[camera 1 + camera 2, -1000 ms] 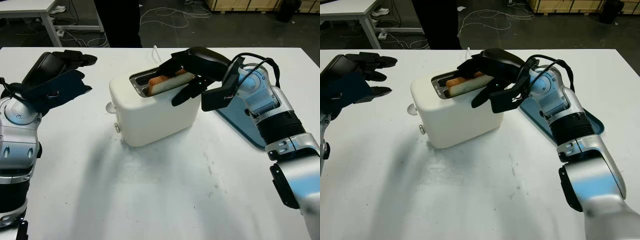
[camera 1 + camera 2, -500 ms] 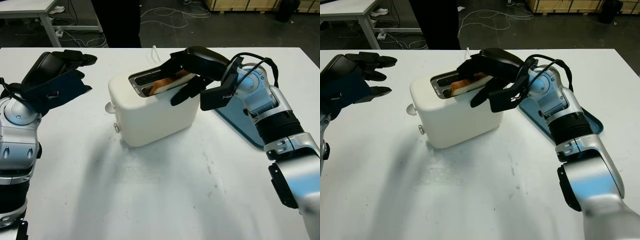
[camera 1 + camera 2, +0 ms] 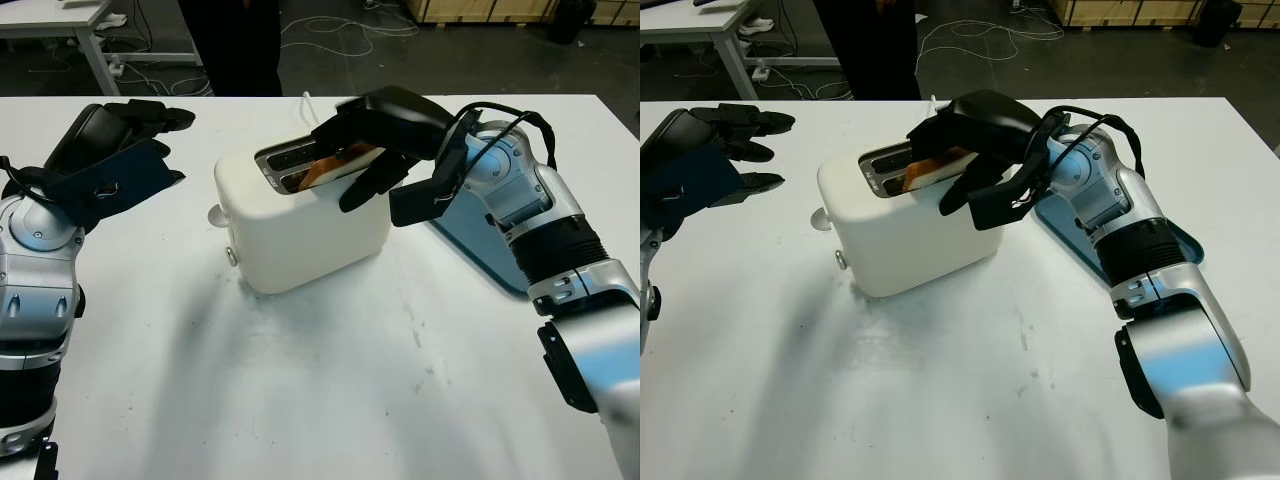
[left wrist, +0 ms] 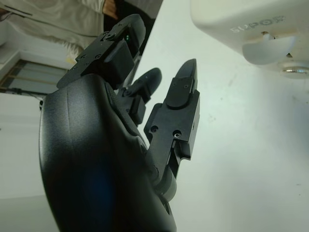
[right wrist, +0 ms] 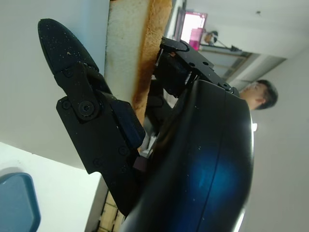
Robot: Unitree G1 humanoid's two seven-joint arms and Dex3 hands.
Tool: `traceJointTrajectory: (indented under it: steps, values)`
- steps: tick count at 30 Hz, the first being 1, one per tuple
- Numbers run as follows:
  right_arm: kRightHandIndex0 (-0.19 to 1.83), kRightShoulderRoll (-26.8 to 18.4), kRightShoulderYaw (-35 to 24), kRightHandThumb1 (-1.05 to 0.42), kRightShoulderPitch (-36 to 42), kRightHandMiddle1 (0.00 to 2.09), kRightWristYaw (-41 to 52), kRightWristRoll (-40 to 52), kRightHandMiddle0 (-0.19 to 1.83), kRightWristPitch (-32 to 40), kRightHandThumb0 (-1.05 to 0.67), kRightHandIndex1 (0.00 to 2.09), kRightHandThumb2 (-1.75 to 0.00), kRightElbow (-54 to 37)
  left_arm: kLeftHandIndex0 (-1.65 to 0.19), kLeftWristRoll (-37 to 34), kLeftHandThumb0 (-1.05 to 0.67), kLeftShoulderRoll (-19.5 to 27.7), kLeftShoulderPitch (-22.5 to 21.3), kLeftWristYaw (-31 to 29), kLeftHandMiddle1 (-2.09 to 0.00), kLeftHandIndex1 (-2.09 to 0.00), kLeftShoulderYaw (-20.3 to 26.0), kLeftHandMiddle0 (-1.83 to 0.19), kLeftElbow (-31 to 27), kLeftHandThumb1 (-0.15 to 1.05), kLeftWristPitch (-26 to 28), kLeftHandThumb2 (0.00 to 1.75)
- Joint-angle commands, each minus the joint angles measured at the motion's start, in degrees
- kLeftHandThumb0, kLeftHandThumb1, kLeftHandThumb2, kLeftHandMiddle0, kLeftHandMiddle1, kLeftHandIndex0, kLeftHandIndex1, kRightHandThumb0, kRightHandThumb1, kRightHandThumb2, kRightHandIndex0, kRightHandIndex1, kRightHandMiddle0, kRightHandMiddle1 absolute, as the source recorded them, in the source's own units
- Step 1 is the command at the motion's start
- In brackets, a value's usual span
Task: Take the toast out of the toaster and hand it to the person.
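Observation:
A white toaster stands mid-table with a slice of toast sticking up, tilted, from its front slot. My right hand reaches in from the right over the toaster and is closing around the toast: the thumb lies on its near face in front of the toaster wall, and the other fingers curl behind it. The right wrist view shows the toast between the thumb and the fingers. My left hand is open and raised above the table at the far left, apart from the toaster.
A blue tray lies at the right under my right forearm. A person in dark clothes stands beyond the table's far edge. The toaster's lever knob points left. Another table and floor cables lie behind.
My right hand has closed further over the toast. The toast has tilted more, and the toaster has shifted a little to the left. The left hand has not moved.

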Motion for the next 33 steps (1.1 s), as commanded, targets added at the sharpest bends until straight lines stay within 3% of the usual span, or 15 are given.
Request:
traceJointTrajectory:
  steps: [1,5,6,7,8,11,12,13,14,16,21,22,24,33]
  values:
    - [1.10,-0.3,-0.8,-0.92,-3.1,1.75,-2.0,-0.2,0.74,0.1,-0.55,1.75,-0.53,2.1,-0.64,0.6,-0.03,0.2,1.2,0.7,-0.61,0.00,0.2,-0.44,-0.6,0.92,0.2,0.14]
    - [1.10,0.0,-2.3,-0.92,-7.0,1.75,-6.1,-0.1,0.77,-1.9,-0.53,1.75,-0.48,7.3,-0.64,0.4,-0.02,0.1,1.3,0.7,-0.61,0.00,0.2,-0.44,-0.3,0.92,0.0,0.14]
    - [0.90,-0.2,-2.2,-0.92,-8.1,1.75,-7.0,-0.6,0.73,-2.0,-0.54,1.75,-0.49,8.5,-0.64,0.3,-0.02,0.1,1.3,0.7,-0.60,0.00,0.2,-0.44,-0.3,0.92,0.1,0.14]
    - [0.70,-0.3,-2.1,-0.92,-9.0,1.69,-7.6,-0.9,0.69,-2.0,-0.55,1.55,-0.50,9.4,-0.64,0.5,-0.03,0.2,1.3,0.6,-0.60,0.00,0.0,-0.44,-0.4,0.92,0.4,0.14]
    - [0.56,-0.4,-2.1,-0.92,-9.9,1.44,-7.9,-1.1,0.69,-2.2,-0.55,1.27,-0.51,10.5,-0.63,0.6,-0.03,0.3,1.3,0.6,-0.60,0.00,-0.1,-0.44,-0.5,0.92,0.5,0.14]
    - [0.63,-0.5,-1.9,-0.92,-11.2,0.90,-7.7,-0.9,0.71,-2.1,-0.56,1.62,-0.50,12.5,-0.64,0.7,-0.03,0.2,1.4,0.9,-0.60,0.00,0.0,-0.46,-0.5,0.92,0.1,0.14]
    - [0.56,-0.5,-1.6,-0.92,-11.3,1.00,-8.0,-1.1,0.74,-2.2,-0.56,1.41,-0.49,12.9,-0.64,0.7,-0.02,0.2,1.4,1.0,-0.60,0.00,0.0,-0.46,-0.5,0.92,0.1,0.14]
    - [0.65,-0.5,-1.5,-0.92,-11.2,1.30,-8.3,-1.3,0.77,-2.4,-0.55,1.48,-0.47,13.1,-0.64,0.7,-0.02,0.2,1.4,1.0,-0.60,0.00,0.0,-0.46,-0.6,0.92,0.2,0.14]
    - [0.76,-0.5,-1.3,-0.92,-11.2,1.40,-8.1,-1.3,0.77,-2.1,-0.54,1.57,-0.47,13.0,-0.64,0.6,-0.02,0.2,1.4,1.0,-0.59,0.00,0.1,-0.46,-0.6,0.92,0.3,0.14]
    - [1.03,-0.4,-1.0,-0.92,-11.1,1.32,-7.8,-1.3,0.71,-1.9,-0.54,1.71,-0.46,13.0,-0.63,0.4,-0.02,0.1,1.3,1.1,-0.59,0.00,0.2,-0.45,-0.5,0.92,0.4,0.14]
    - [0.99,-0.2,-0.7,-0.92,-11.8,1.08,-8.4,-1.4,0.61,-1.5,-0.53,1.74,-0.47,13.4,-0.63,0.5,-0.01,0.3,0.9,0.8,-0.58,0.00,-0.1,-0.44,-0.4,0.92,0.6,0.15]
    - [1.04,-0.1,-0.8,-0.92,-12.3,1.46,-8.5,-1.3,0.64,-1.4,-0.52,1.74,-0.47,13.9,-0.63,0.5,-0.01,0.4,0.9,0.9,-0.58,0.00,-0.2,-0.45,-0.3,0.92,0.2,0.14]
    - [1.09,0.3,-1.2,-0.92,-13.4,1.67,-8.4,-0.7,0.75,-1.4,-0.52,1.75,-0.46,15.5,-0.63,0.6,-0.01,0.3,0.8,0.9,-0.57,0.00,-0.4,-0.45,-0.3,0.92,0.3,0.14]
    - [1.11,1.3,-2.4,-0.92,-16.1,1.75,-8.2,1.3,0.84,-3.0,-0.51,1.75,-0.46,19.9,-0.63,0.4,-0.01,0.1,0.9,1.1,-0.57,0.00,-0.2,-0.46,-0.2,0.92,0.0,0.14]
